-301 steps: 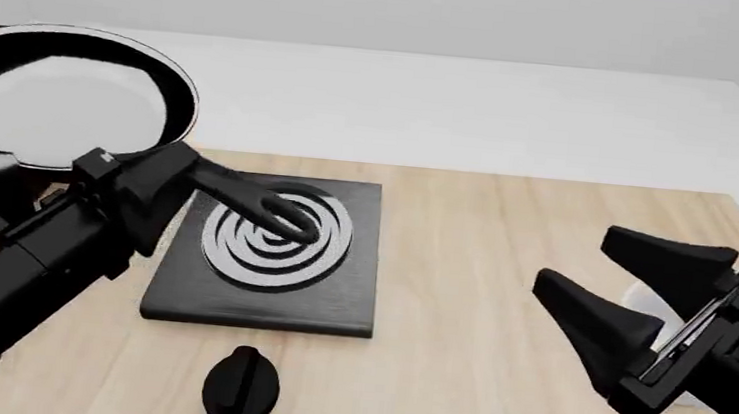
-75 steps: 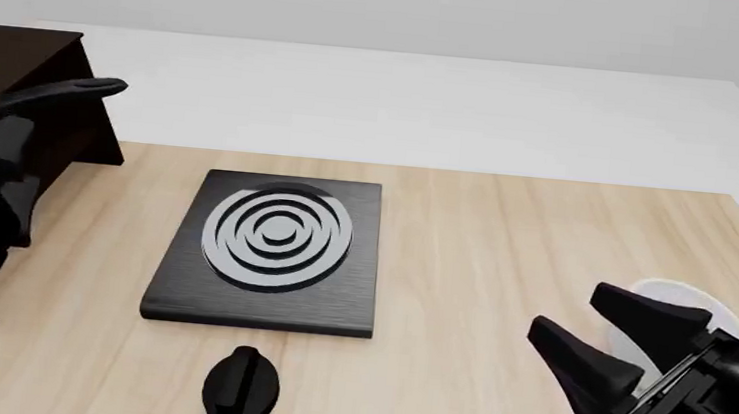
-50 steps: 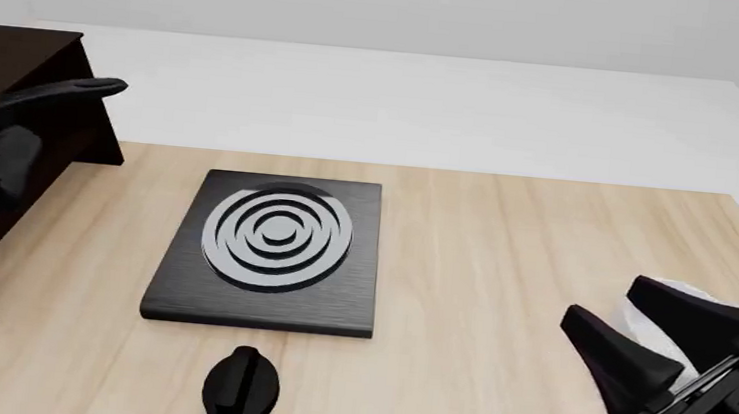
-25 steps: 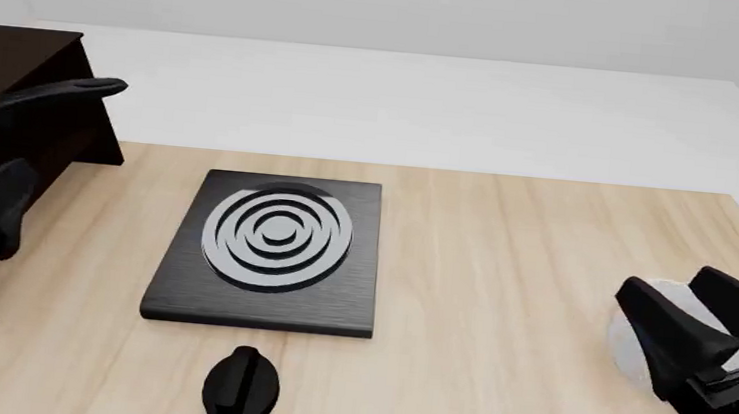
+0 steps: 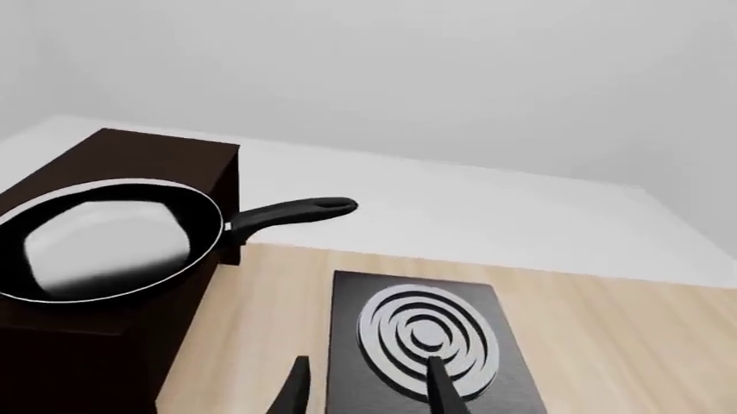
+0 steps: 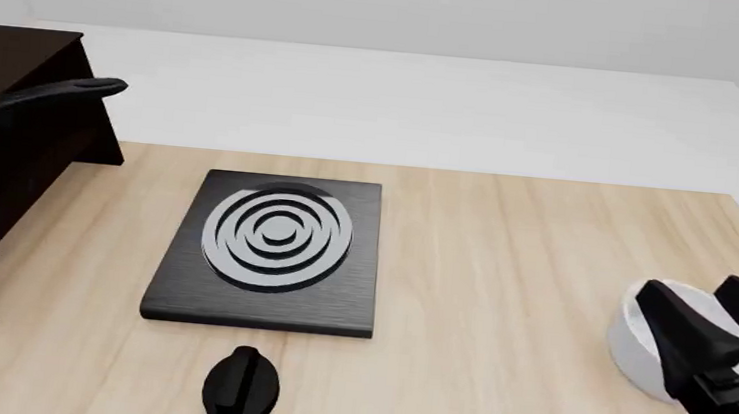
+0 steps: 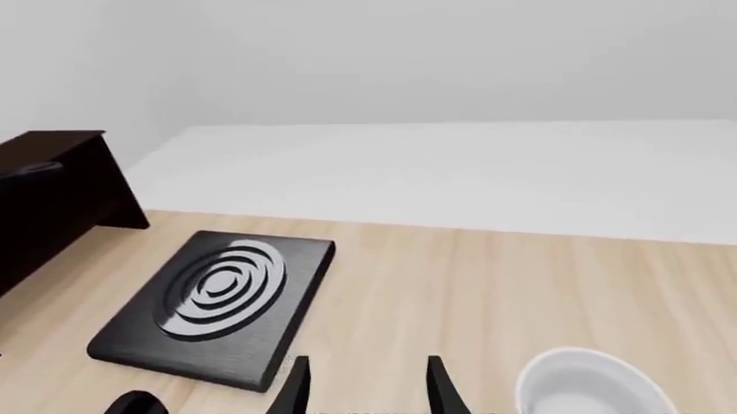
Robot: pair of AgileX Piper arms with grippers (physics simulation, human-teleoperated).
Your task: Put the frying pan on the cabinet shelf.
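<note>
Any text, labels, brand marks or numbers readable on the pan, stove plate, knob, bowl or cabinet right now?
None. No readable text on any of them: the frying pan, cabinet, stove plate, knob and white bowl are all plain. The rings on the stove plate are a pattern only, not writing.

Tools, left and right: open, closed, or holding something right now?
Left tool: open, empty; the frying pan sits apart on the cabinet.
Right tool: open, empty, beside the white bowl.
</note>
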